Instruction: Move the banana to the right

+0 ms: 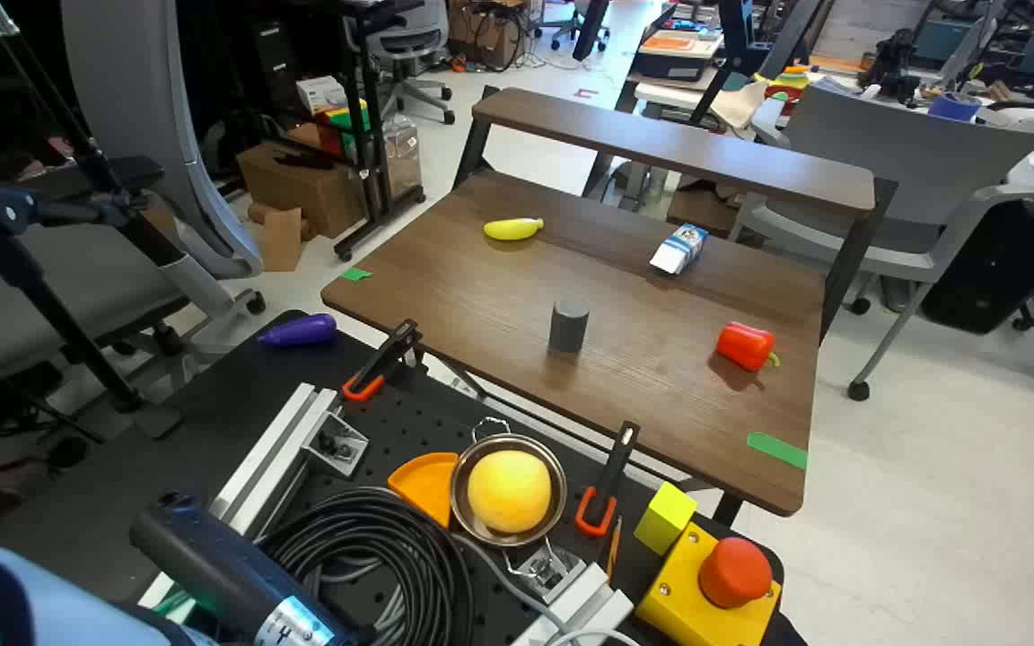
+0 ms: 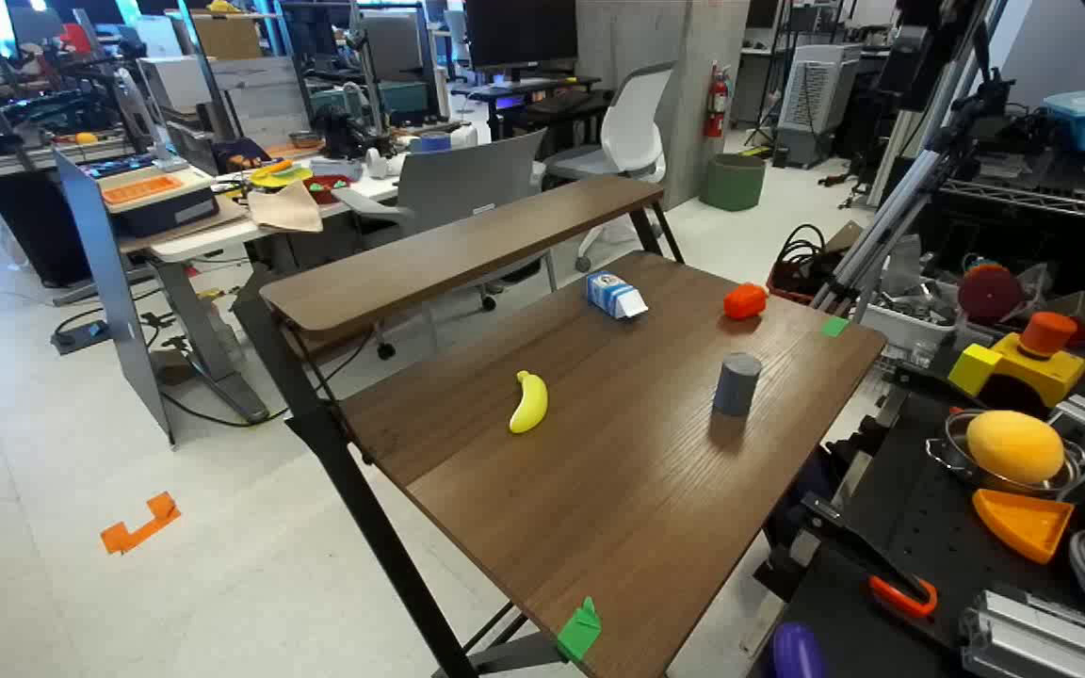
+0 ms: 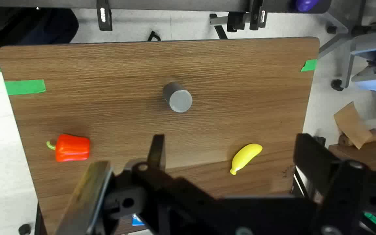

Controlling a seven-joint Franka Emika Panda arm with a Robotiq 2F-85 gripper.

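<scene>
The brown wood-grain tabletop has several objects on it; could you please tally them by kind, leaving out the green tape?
Fruit or vegetable shapes: 2 (curved yellow banana, blocky red bell pepper)
Packaging: 1 (blue-and-white gabled carton)
Plain solids: 1 (upright dark grey cylinder)
Total: 4

A lab — coiled cable (image 1: 373, 523), metal rail (image 1: 263, 449), red stop button (image 1: 735, 571); office chair (image 2: 635, 124), cluttered desk (image 2: 192, 247)

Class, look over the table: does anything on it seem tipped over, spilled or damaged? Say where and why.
The blue-and-white carton lies on its side near the raised shelf; cartons usually stand upright, so it looks tipped over. No spill shows around it, and the banana and pepper look undamaged.
</scene>
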